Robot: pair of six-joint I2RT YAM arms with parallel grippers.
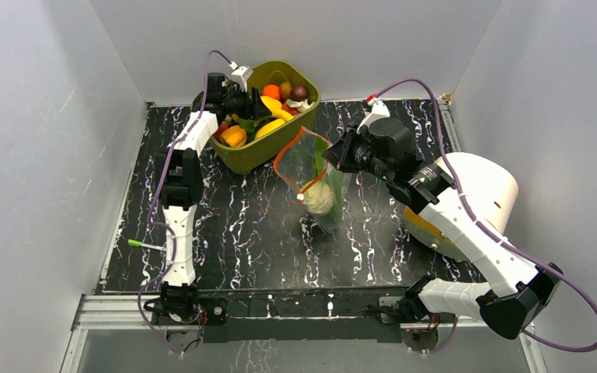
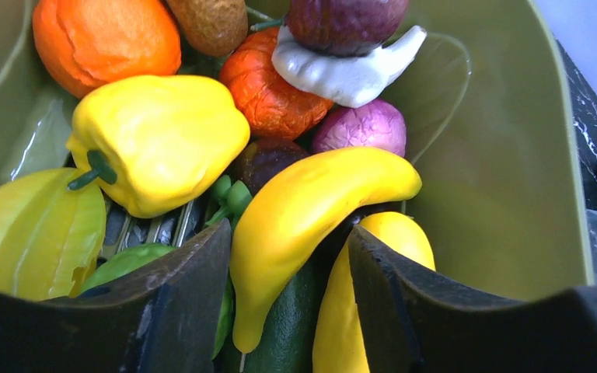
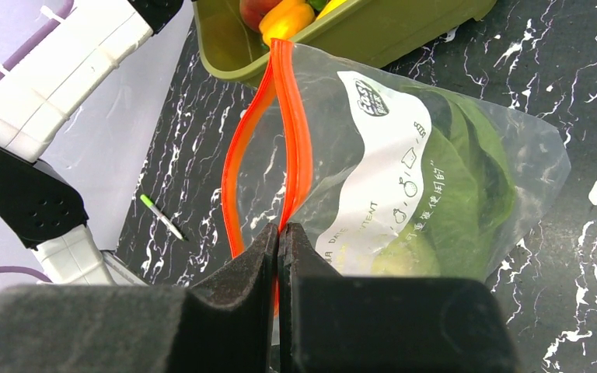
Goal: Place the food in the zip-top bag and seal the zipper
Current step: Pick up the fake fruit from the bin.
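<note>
Black marbled table [image 1: 241, 233], grey walls [image 1: 39, 155]: right jaws pinch the zipper [image 3: 295, 140], left jaws wide.

The zipper [image 3: 299, 140] vanishes between the right gripper's [image 3: 278, 233] pressed fingers, which also hide the zip-top bag's [image 3: 466, 140] near edge.

Two robot arms [image 1: 180, 175] [image 1: 466, 221] are sharing one table [image 1: 241, 233] with one olive tub [image 1: 258, 155], one zip-top bag [image 1: 299, 159], one cabbage [image 1: 319, 198] and one green leaf [image 3: 470, 179].
</note>
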